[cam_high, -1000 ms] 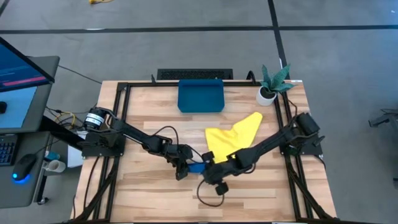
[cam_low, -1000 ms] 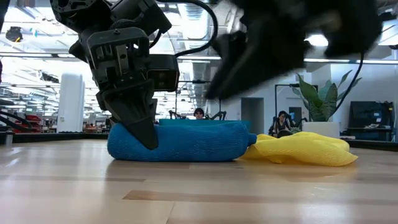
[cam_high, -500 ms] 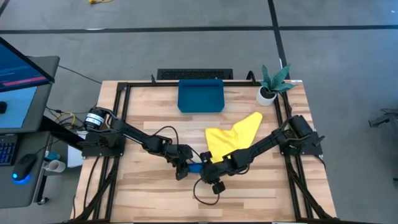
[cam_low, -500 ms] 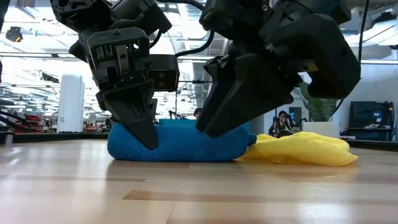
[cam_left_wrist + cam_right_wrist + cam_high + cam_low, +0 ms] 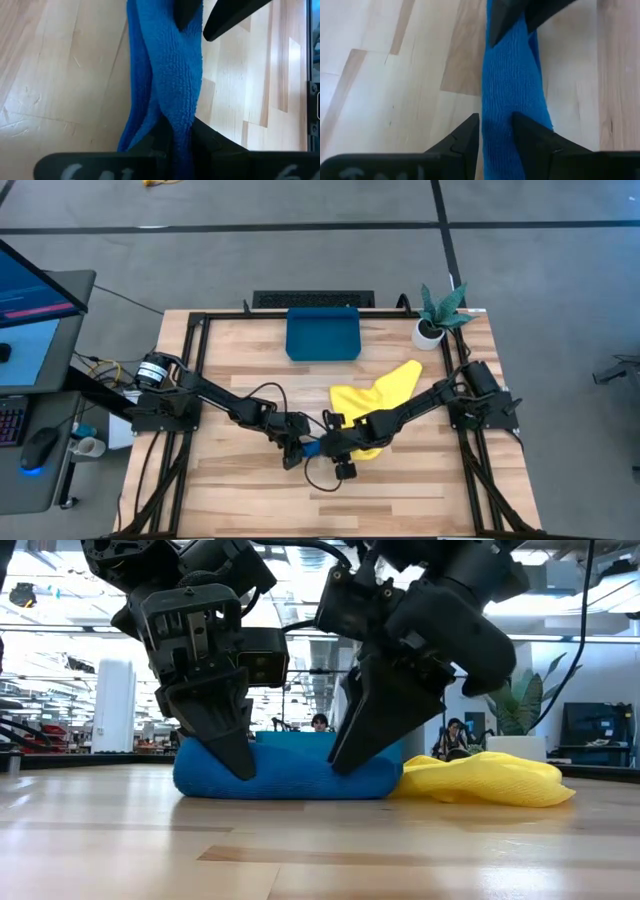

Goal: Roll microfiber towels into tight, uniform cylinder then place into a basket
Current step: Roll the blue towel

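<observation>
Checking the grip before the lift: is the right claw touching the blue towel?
Touching. In the right wrist view, the right claw has one finger just beside the rolled blue towel and the other on top of it.

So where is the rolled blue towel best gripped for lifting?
At both ends, from above, pinching across its width. The blue towel lies as a long soft roll on the table, so one middle grip may let it sag. The left gripper and right gripper already straddle the ends.

Nubby blue terry cloth [image 5: 172,75] on smooth, lightly glossy wooden table [image 5: 320,850].
</observation>
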Motion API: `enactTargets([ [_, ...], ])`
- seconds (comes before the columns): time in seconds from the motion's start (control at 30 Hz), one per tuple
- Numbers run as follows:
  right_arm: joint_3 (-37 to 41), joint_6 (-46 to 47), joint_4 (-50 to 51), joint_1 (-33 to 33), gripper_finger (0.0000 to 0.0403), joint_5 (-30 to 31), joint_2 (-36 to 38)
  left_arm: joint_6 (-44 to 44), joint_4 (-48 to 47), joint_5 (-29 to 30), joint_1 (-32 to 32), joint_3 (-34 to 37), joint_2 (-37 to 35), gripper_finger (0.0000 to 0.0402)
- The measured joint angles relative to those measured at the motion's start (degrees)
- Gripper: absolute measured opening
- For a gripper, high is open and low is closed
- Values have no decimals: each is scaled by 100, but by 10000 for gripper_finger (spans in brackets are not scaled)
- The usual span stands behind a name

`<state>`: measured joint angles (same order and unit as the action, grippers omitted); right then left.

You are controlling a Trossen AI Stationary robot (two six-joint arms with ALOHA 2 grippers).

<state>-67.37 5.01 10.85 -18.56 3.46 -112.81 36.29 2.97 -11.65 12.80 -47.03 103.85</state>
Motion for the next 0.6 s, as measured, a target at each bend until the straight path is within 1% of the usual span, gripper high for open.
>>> enactTargets([
  [0.1, 0, 58, 31, 5, 141, -42, 2, 0, 59, 90, 3, 2, 4, 25],
  [0.2, 1, 81, 66, 32, 141, -55, -2, -126, 142, 152, 4, 4, 9, 39],
  [0.27, -4, 106, 29, 61, 141, -61, -102, -258, 182, 150, 4, 4, 9, 55],
  [0.43, -23, 109, -102, 114, 139, -243, -377, -243, 211, 146, 9, 4, 9, 107],
  [0.6, -22, 298, -109, 115, 132, -276, -384, -562, 213, 15, 7, 2, 7, 148],
])
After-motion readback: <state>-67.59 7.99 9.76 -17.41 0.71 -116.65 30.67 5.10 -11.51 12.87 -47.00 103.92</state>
